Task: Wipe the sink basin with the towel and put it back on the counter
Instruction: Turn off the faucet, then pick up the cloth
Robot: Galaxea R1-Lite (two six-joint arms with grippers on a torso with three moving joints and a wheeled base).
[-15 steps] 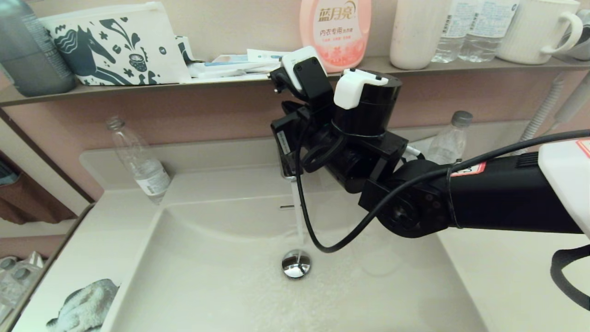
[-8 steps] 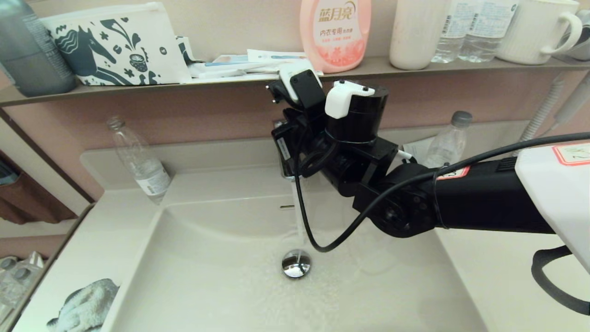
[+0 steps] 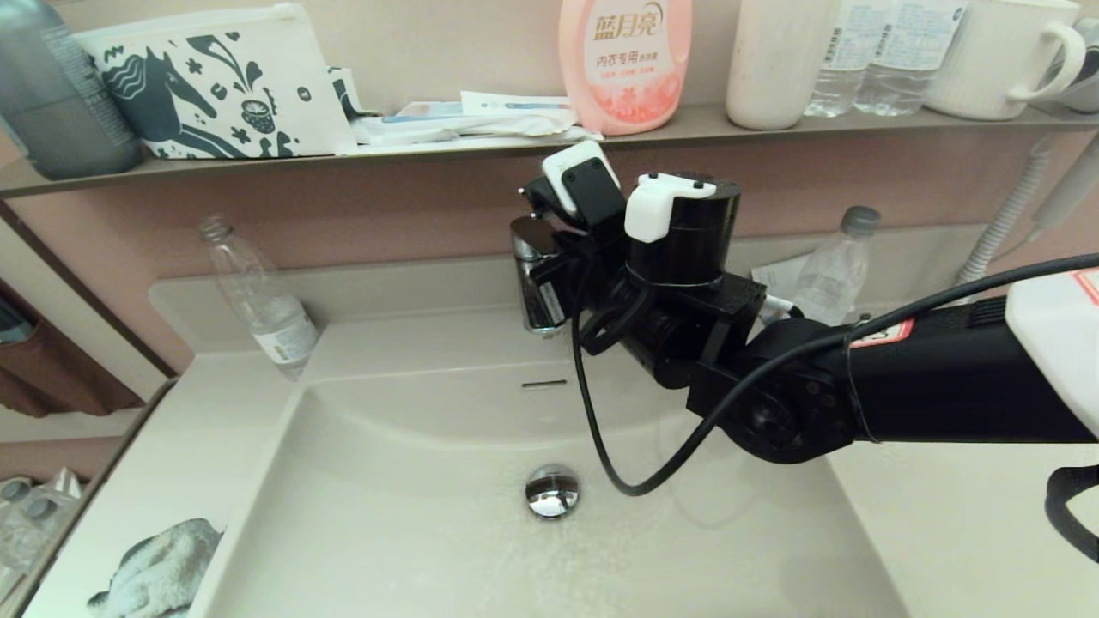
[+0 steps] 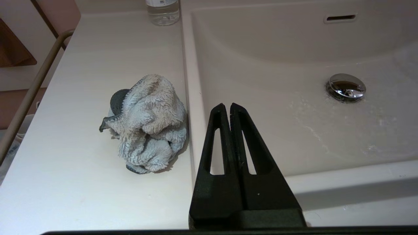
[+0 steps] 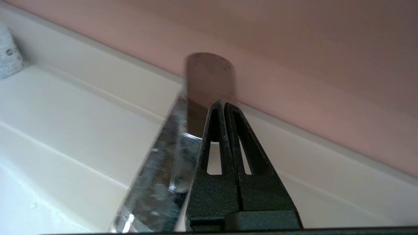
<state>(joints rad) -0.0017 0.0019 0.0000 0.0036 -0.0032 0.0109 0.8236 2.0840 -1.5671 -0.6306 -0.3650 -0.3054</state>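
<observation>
While the right arm reached across the sink basin (image 3: 386,481) toward the back wall, the right gripper (image 5: 223,103) sat at the chrome faucet (image 3: 534,275), its two black fingers pressed together with nothing between them. In the right wrist view the fingertips lay just beside the faucet's flat lever, close against its edge; whether they actually touched the metal could not be told. No stream ran from the spout, though the basin floor around the round chrome drain plug (image 3: 552,492) was beaded with water.

The left gripper (image 4: 230,105) hung over the left rim of the basin, fingers likewise closed on nothing, near the towel (image 4: 148,122) but apart from it. The towel lay in a crumpled heap on the counter (image 4: 81,81) to the left of the basin, right against the basin's raised rim, its pale fluffy side up with dark patches showing at the edges.

A clear plastic bottle (image 3: 258,296) stood tilted at the counter's back left corner, and a second one (image 3: 833,262) stood behind the right arm. On the shelf (image 3: 429,150) above were a horse-printed pouch (image 3: 215,86), a pink detergent bottle (image 3: 625,60) and a white mug (image 3: 1000,56).
</observation>
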